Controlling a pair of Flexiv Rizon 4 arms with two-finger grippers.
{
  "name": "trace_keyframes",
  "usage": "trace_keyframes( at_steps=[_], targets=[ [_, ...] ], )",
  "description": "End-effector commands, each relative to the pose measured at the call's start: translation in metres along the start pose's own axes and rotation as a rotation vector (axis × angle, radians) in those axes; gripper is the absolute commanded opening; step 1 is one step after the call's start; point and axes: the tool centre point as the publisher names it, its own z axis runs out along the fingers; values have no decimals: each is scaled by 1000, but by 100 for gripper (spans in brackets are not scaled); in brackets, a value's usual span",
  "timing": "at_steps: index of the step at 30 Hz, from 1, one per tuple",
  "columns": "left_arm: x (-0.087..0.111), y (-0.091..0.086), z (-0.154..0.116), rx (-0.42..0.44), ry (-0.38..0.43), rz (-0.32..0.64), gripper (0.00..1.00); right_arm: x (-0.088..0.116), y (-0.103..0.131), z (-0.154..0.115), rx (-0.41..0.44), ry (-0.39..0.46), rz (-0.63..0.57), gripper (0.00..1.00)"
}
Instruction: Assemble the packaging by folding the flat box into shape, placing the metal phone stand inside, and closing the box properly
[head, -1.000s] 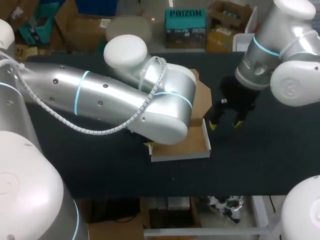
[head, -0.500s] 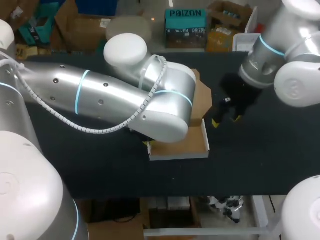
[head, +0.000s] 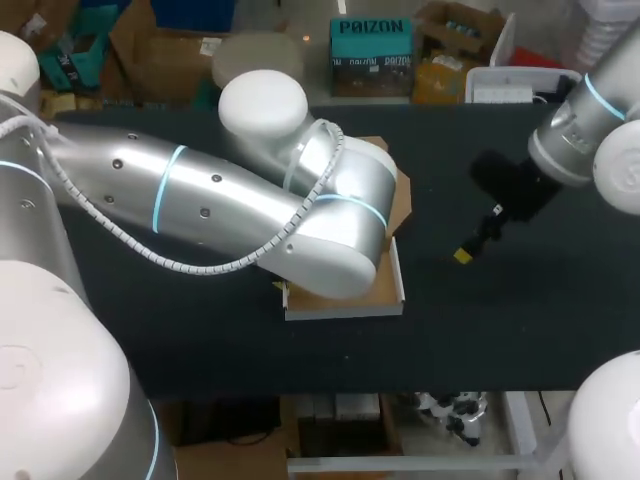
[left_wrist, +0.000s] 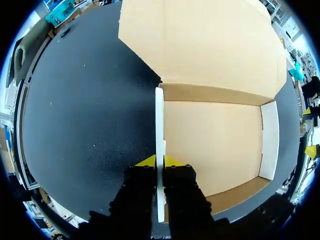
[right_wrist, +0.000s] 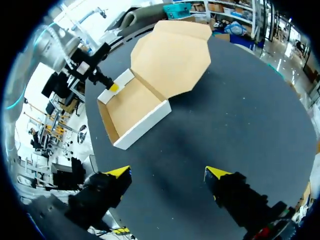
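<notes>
Pulled back from the box (right_wrist: 129, 107), the right hand (right_wrist: 167, 172) now hangs over the table (right_wrist: 240, 115), fingers spread wide, the box well ahead of it. The left hand (left_wrist: 160, 161) pinches the box's upright white side wall (left_wrist: 159, 125) between its yellow tips, with the flat lid (left_wrist: 200, 45) lying ahead.

Head camera looks down from behind; left wrist camera hugs the box (left_wrist: 215, 150), right wrist views it from farther; all share it.
</notes>
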Motion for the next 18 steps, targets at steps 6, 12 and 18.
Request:
trace_keyframes(
  at_steps=[6, 12, 18],
  targets=[
    [2, 3, 12, -4, -32, 11, 0, 1, -9, -12, -4, 73, -176, 100],
    [-2, 4, 13, -3, -33, 16, 0, 1, -22, -18, -31, 123, -329, 100],
    [-3, 7, 12, 0, -45, 5, 0, 1, -22, -18, -31, 123, -329, 100]
  ],
)
